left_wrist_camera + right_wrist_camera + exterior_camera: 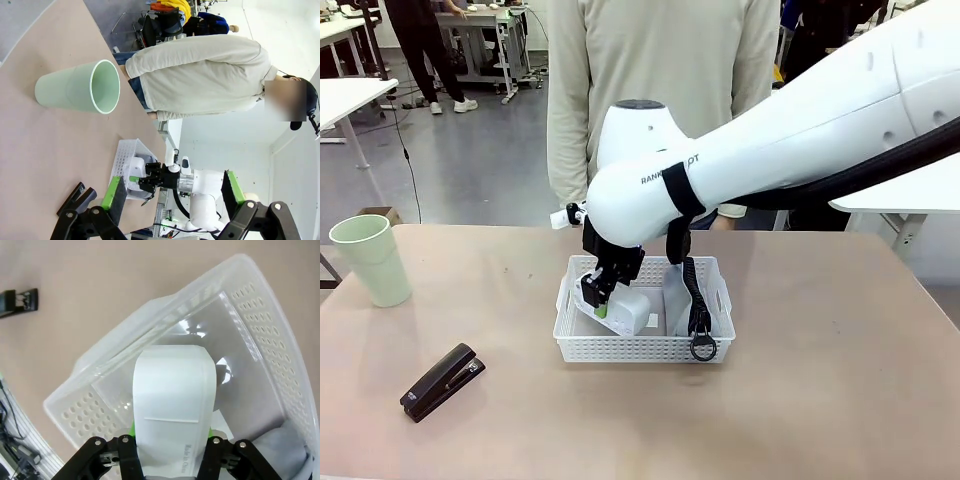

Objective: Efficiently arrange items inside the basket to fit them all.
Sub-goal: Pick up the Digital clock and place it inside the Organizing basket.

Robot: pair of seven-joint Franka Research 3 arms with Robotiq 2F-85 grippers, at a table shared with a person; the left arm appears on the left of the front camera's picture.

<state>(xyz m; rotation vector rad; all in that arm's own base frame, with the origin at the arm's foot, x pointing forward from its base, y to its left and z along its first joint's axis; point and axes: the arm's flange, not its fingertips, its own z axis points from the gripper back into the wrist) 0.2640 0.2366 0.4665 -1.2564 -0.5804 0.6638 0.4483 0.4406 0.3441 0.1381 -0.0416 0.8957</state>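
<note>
The white basket (640, 350) sits mid-table. My right gripper (607, 297) reaches down into its left half, shut on the small white box (628, 312), which is tilted just above the floor. In the right wrist view the box (172, 400) stands between my fingers (125, 455) over the basket (280, 340). The grey pouch (678, 300) stands in the right half, its black ring (703, 347) hanging over the front rim. The pale green cup (370, 260) stands upright at far left. The black stapler (442, 382) lies at front left. My left gripper (172, 200) is open and holds nothing, aimed across the table past the cup (80, 87).
A person (660, 80) in a light sweater stands at the far edge right behind the basket. My right arm (800, 130) crosses above the table's right side. Bare tabletop lies in front of and to the right of the basket.
</note>
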